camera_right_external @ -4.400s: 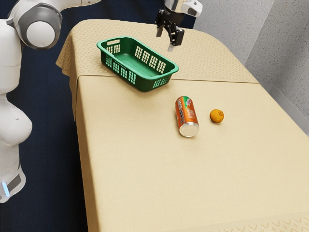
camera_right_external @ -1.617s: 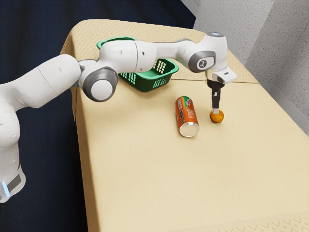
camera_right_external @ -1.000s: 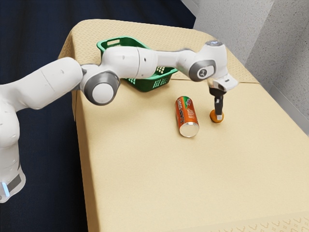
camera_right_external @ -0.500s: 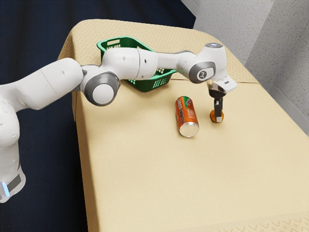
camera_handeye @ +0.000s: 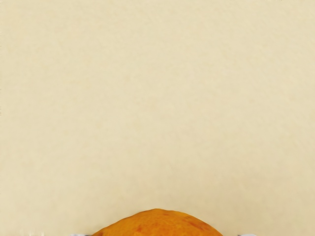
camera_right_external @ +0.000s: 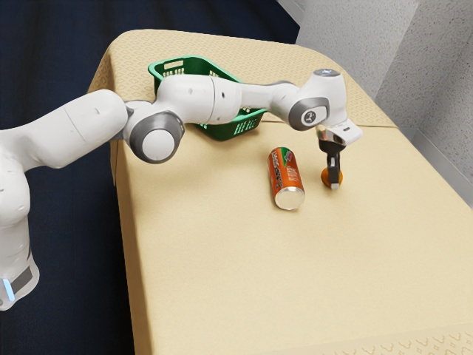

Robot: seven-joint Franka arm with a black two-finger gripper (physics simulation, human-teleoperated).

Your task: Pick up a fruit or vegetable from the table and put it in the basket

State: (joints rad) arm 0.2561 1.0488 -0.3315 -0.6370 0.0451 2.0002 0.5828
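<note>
My gripper (camera_right_external: 333, 180) is down at the orange fruit (camera_right_external: 325, 177) on the table, to the exterior view's right of the soda can. One finger stands in front of the fruit and covers its middle; the far finger is hidden. In the wrist view the fruit (camera_handeye: 157, 224) lies between the tips of my gripper (camera_handeye: 164, 234), which stand apart, with a gap visible on one side. The green basket (camera_right_external: 244, 123) sits farther back, partly behind the arm.
An orange-red soda can (camera_right_external: 285, 177) lies on its side near my gripper, toward the basket's side of the table (camera_right_external: 244, 274). Beyond the table's far edge, at the exterior view's right, rises a grey wall (camera_right_external: 436, 81).
The arm has swung out from above the basket's far side to the fruit, and my hand has come down around it. Lately it has shifted only slightly. Fruit, can and basket stay put.
</note>
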